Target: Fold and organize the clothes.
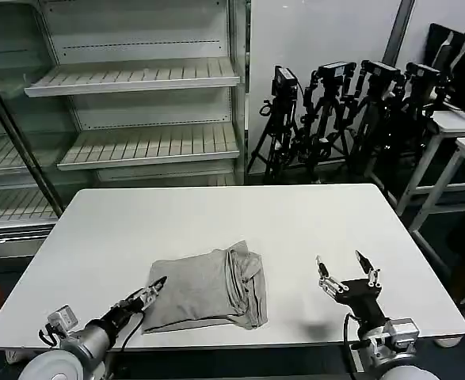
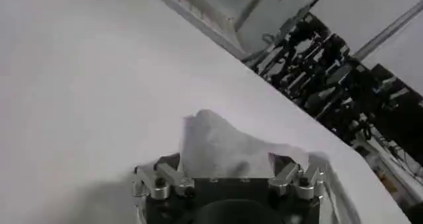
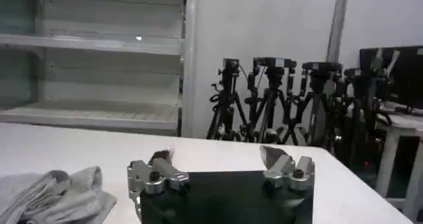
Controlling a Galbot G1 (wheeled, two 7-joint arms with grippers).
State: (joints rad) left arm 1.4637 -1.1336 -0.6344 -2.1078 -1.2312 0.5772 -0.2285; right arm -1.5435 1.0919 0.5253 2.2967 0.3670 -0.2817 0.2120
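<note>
The clothes are one light grey T-shirt, folded into a rough rectangle near the front of the white table, with bunched folds along its right side. My left gripper is at the shirt's left edge, fingers open. In the left wrist view a corner of the shirt lies flat beyond the spread fingers of the left gripper. My right gripper hovers open over bare table to the right of the shirt. The right wrist view shows the right gripper holding nothing, with the shirt off to one side.
Behind the table stands a glass-fronted shelving unit with bare shelves. Several black tripods cluster at the back right, next to white side tables. Bare tabletop lies behind the shirt and on both sides of it.
</note>
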